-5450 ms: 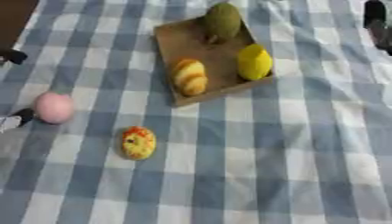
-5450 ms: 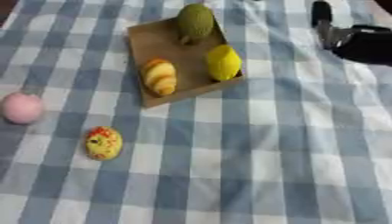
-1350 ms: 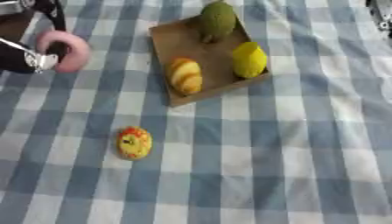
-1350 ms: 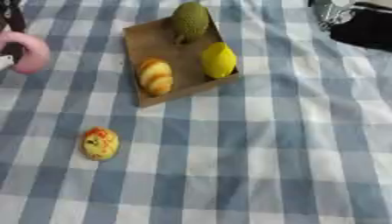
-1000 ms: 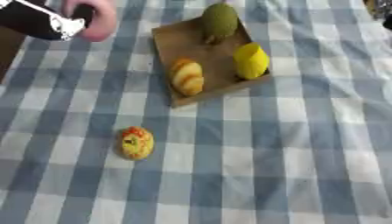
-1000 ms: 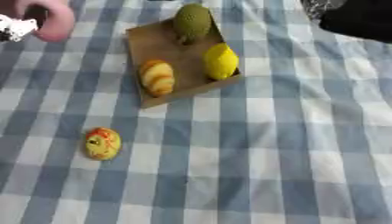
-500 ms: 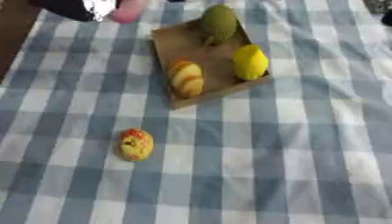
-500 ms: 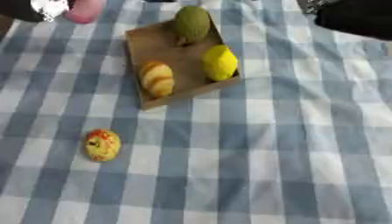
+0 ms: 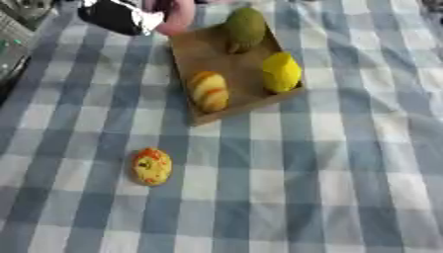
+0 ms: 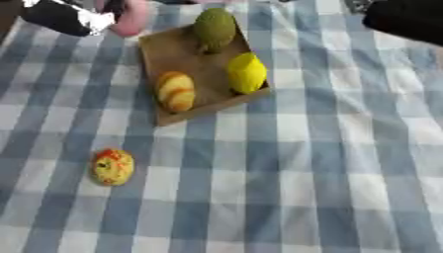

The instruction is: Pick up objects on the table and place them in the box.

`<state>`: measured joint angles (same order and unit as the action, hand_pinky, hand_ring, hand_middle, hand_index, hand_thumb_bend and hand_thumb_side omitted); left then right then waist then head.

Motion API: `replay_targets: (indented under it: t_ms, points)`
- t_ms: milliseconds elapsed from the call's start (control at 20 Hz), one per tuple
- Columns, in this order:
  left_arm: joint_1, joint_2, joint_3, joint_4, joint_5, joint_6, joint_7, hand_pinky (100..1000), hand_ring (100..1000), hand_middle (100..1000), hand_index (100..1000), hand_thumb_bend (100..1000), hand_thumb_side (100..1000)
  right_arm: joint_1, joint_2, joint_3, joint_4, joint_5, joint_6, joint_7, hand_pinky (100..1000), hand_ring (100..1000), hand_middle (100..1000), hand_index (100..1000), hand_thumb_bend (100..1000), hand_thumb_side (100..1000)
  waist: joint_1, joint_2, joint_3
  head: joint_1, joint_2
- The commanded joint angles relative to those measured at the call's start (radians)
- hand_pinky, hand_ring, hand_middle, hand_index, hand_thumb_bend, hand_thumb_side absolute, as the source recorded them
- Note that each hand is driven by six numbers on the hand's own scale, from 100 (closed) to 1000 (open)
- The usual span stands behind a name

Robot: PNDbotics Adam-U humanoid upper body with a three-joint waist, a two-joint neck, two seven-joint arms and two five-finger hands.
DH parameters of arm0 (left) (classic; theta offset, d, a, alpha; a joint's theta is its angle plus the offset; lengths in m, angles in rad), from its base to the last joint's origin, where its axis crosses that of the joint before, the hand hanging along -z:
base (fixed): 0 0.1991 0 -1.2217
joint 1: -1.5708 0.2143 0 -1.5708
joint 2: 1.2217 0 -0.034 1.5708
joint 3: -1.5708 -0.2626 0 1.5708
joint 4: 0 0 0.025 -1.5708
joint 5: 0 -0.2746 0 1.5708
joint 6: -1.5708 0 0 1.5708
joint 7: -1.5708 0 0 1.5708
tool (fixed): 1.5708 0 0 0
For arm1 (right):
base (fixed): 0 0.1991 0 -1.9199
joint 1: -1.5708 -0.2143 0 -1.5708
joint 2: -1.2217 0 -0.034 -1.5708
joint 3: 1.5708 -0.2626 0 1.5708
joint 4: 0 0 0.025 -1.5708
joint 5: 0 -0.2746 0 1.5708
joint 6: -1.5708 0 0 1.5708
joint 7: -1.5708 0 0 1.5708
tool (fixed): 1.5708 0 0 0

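A shallow brown box [image 9: 200,53] lies at the top middle of the checked cloth. It holds a green fruit [image 9: 245,25], a yellow lemon-like thing [image 9: 280,72] and a striped orange-yellow bun shape [image 9: 210,91]. My left hand [image 9: 121,16] is at the top left, just beyond the box's far left corner, shut on a pink ball [image 9: 179,15]. A yellow and red object [image 9: 152,166] lies on the cloth at the lower left. My right arm shows as a dark shape [image 10: 407,20] at the top right; its hand is hidden.
A blue and white checked cloth [image 9: 329,188] covers the table. Grey gear [image 9: 13,34] sits at the far left edge.
My left hand has carried the pink ball from the left side of the table up and rightward, reaching the box's far left corner. The right arm has risen a little.
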<state>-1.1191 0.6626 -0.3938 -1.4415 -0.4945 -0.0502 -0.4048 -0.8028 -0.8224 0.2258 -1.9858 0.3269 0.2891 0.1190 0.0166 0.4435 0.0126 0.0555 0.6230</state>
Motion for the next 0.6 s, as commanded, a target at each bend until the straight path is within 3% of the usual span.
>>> replay_targets:
  t_ms: [50, 250, 350, 400, 550, 600]
  points:
    - [-0.022, -0.008, 0.0, 0.032, -0.01, -0.014, 0.001, 817, 749, 655, 659, 100, 266, -0.021, -0.01, -0.016, -0.014, -0.006, 0.002, -0.011, 691, 705, 783, 821, 100, 664, -0.001, -0.021, -0.002, 0.005, -0.011]
    - [-0.022, -0.023, 0.0, 0.058, -0.01, -0.03, 0.007, 825, 762, 679, 702, 100, 287, -0.024, -0.002, -0.017, -0.014, -0.009, 0.006, -0.015, 689, 702, 781, 820, 100, 668, 0.0, -0.018, -0.006, 0.005, -0.012]
    - [-0.021, -0.025, -0.002, 0.066, -0.015, -0.036, -0.001, 843, 792, 738, 804, 100, 324, -0.024, 0.001, -0.018, -0.014, -0.011, 0.009, -0.015, 688, 702, 781, 820, 100, 669, 0.0, -0.017, -0.007, 0.004, -0.011]
    - [-0.02, -0.024, -0.004, 0.069, -0.02, -0.04, -0.011, 853, 806, 756, 836, 143, 361, -0.024, 0.001, -0.018, -0.014, -0.011, 0.011, -0.015, 688, 701, 780, 820, 100, 670, 0.001, -0.017, -0.007, 0.004, -0.01]
    - [-0.017, -0.021, -0.005, 0.074, -0.049, -0.05, -0.054, 902, 879, 850, 963, 423, 533, -0.022, 0.003, -0.02, -0.014, -0.014, 0.015, -0.017, 686, 700, 779, 819, 100, 673, 0.002, -0.018, -0.006, 0.002, -0.007]
    - [-0.016, -0.021, -0.005, 0.076, -0.064, -0.052, -0.069, 919, 903, 880, 983, 480, 560, -0.021, 0.003, -0.02, -0.014, -0.015, 0.016, -0.017, 686, 700, 779, 819, 100, 674, 0.002, -0.018, -0.005, 0.002, -0.007]
